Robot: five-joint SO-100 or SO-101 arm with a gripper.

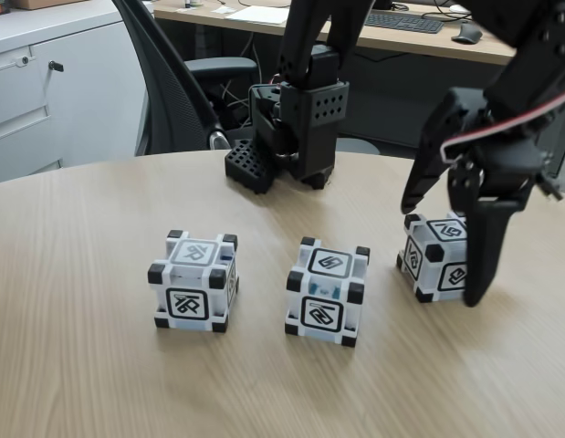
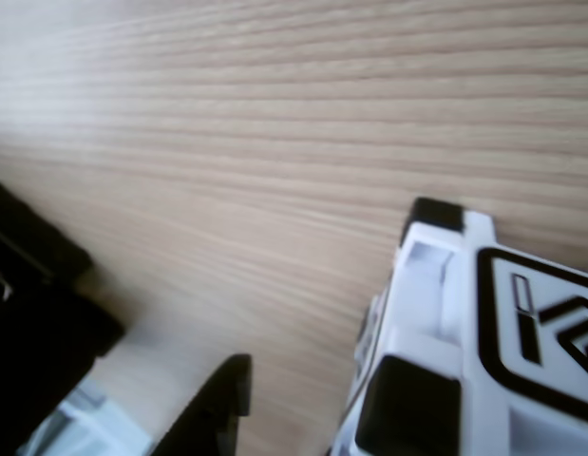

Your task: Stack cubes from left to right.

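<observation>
Three cubes stand in a row on the table [image 1: 72, 274], apart, none stacked. The right cube [image 1: 434, 255] sits between the spread fingers of the open gripper [image 1: 444, 246]. Centre the fingers on opposite flat faces before closing, clear of the middle cube [image 1: 326, 292].

table [image 1: 81, 365]: matt pale wood-grain | cubes [image 1: 193, 281]: smooth white plastic | gripper [image 1: 460, 242]: matt black plastic
</observation>
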